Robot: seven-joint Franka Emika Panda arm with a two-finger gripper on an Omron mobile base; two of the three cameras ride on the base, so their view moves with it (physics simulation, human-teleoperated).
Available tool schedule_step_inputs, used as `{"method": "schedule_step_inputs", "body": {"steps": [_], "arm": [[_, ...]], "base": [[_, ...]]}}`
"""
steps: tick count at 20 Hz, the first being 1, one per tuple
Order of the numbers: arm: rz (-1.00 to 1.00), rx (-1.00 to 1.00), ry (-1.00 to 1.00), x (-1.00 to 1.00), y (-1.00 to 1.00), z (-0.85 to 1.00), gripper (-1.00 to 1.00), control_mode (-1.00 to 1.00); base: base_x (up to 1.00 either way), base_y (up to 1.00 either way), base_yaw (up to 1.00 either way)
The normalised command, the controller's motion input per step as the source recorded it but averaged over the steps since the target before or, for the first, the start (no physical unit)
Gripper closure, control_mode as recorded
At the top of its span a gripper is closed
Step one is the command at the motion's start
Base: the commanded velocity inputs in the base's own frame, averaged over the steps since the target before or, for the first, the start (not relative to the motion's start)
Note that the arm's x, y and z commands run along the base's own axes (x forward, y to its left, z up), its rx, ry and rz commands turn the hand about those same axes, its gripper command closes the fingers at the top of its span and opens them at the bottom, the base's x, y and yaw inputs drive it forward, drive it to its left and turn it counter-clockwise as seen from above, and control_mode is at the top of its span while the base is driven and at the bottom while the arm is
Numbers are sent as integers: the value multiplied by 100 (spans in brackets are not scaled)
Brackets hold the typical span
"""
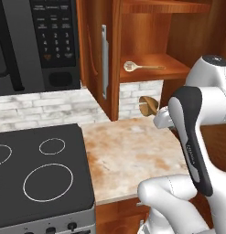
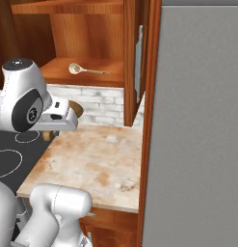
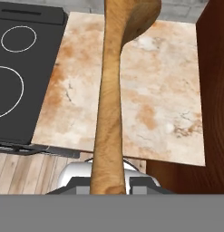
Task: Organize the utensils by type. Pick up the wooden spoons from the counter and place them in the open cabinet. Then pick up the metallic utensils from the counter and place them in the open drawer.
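Claw (image 3: 108, 183) fingertips visible on both sides of wooden spoon's handle

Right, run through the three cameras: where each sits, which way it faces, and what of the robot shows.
Left base view: behind the arm's left, facing forward and down at the beige marbled stone counter and open reddish-brown cabinet; white arm at right.
Right base view: behind the arm's right, facing the same counter; arm at left, grey refrigerator at right.
Hand view: on the hand, looking along the gripper and the brown wooden spoon it holds, down at the counter.
Both base views share the pale wooden spoon on the cabinet shelf.
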Motion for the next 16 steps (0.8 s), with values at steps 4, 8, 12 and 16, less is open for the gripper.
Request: {"method": "schedule_step_inputs", "body": {"steps": [4, 8, 12, 16], "arm": [[0, 0, -6, -7, 0, 9, 100, -100], [-1, 0, -8, -26, -2, 39, 100, -100], [-6, 0, -16, -35, -2, 40, 100, -100], [-3, 0, -13, -17, 0, 37, 100, -100]], "base": [[0, 0, 0], [0, 0, 0], [0, 0, 0], [0, 0, 0]]}}
